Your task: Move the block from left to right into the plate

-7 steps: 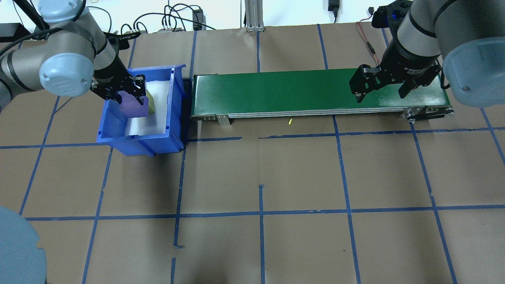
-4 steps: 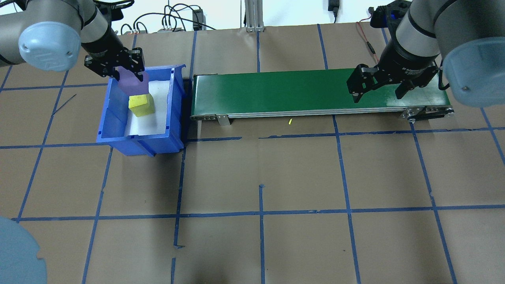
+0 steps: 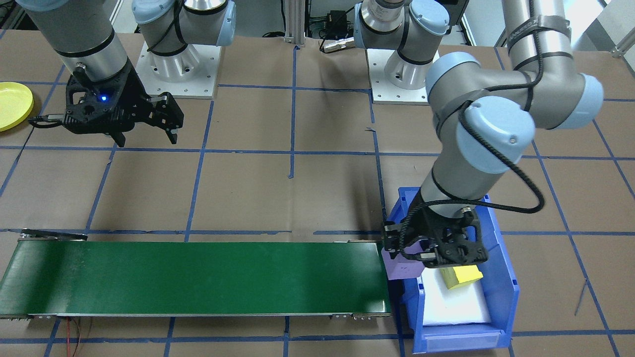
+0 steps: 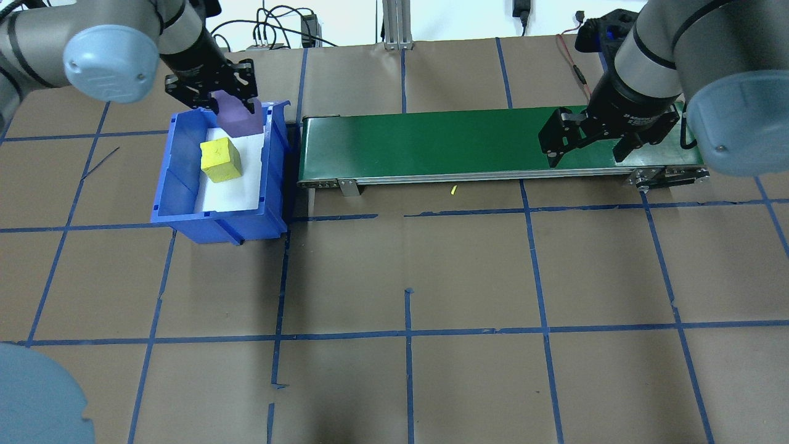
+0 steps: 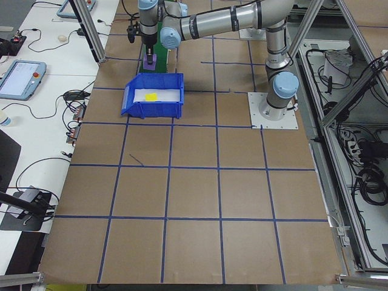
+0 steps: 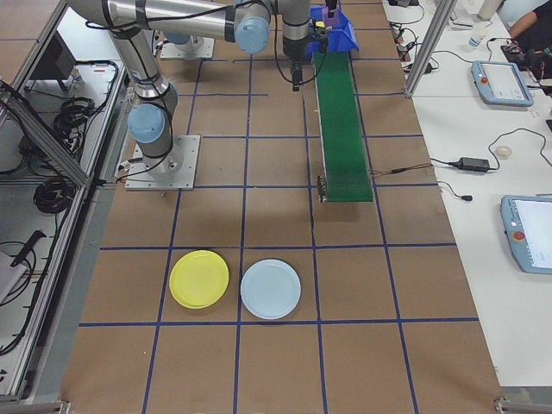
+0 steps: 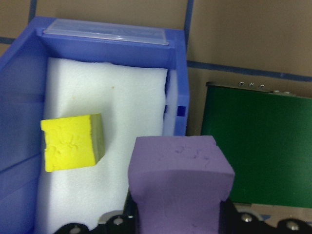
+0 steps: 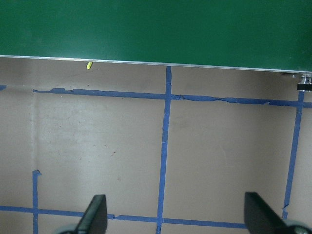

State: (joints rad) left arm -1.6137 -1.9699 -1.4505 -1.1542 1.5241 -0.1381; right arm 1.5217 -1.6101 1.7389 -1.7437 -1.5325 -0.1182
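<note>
Now: purple block [image 4: 236, 119] held up by left gripper [image 4: 212, 91] over the blue bin's [image 4: 185, 213] belt-side edge.
Left jaws clamped on the purple block; front view puts it over the bin wall, right at the end of the green conveyor belt [image 4: 431, 143]. Yellow block [image 4: 220, 160] sits on the white foam [image 4: 231, 188] inside the bin, apart from the purple one. Right gripper [image 4: 588, 137] hangs over the paper beside the belt, jaws wide apart, nothing between them. Yellow plate [image 6: 199, 279] lies on the table well away from the belt, just beside a pale blue plate [image 6: 271, 289]. Small yellow scrap [image 4: 453, 190] on the paper near the belt's rail.
</note>
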